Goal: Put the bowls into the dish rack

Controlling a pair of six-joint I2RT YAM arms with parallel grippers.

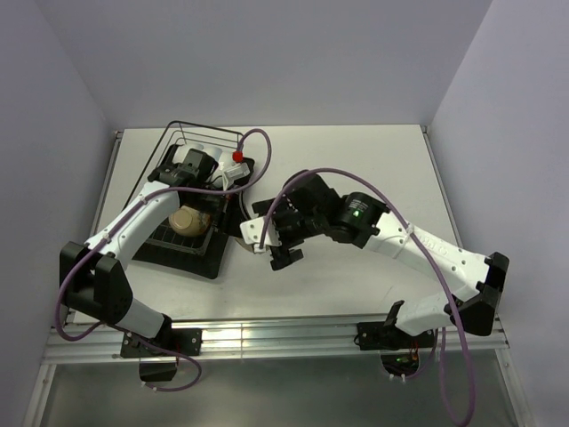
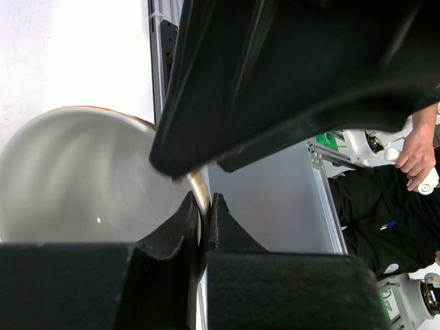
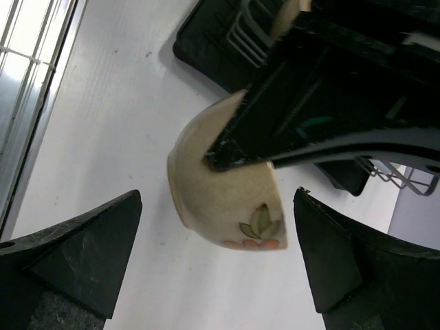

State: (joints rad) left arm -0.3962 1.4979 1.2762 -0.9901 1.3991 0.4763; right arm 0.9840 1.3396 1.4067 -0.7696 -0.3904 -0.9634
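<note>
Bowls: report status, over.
Left gripper shut on bowl rim, beside dish rack. Right gripper open, empty, alongside. Nothing seen blocking.

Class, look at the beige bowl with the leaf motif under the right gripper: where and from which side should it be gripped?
Probably across its rounded outer wall, coming at a slant from above. The leaf-motif bowl shows only its tan outside, with no open rim offered to pinch, and the right gripper's open fingers stand either side of it.
</note>
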